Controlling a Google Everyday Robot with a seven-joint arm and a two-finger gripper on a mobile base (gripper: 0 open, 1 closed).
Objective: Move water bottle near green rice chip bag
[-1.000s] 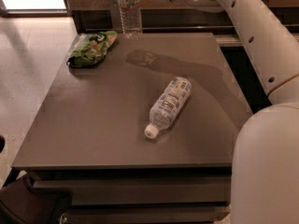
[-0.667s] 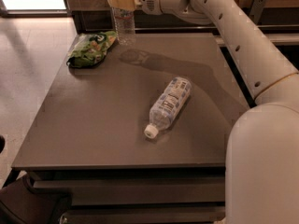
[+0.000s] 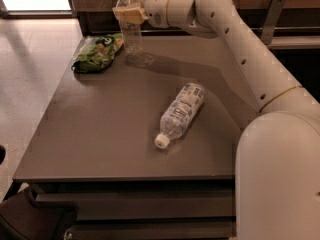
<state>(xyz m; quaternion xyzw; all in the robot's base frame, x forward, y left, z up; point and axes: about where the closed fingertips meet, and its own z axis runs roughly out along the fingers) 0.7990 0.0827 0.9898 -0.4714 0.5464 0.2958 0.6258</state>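
The water bottle (image 3: 132, 38) is slim and clear and stands upright at the table's far left, just right of the green rice chip bag (image 3: 97, 53). My gripper (image 3: 129, 11) is shut around the bottle's upper part, reaching in from the right. The bottle's base is at or just above the table top; I cannot tell whether it touches. The bag lies flat by the far left corner, a small gap from the bottle.
A fatter bottle with a large white-and-blue label (image 3: 181, 111) lies on its side mid-table, cap toward the front. My white arm (image 3: 240, 49) spans the far right of the brown table (image 3: 100, 134). Light floor lies to the left.
My gripper has carried the water bottle left and lower, from over the table's far edge to right beside the green bag. The lying bottle and bag have not moved.
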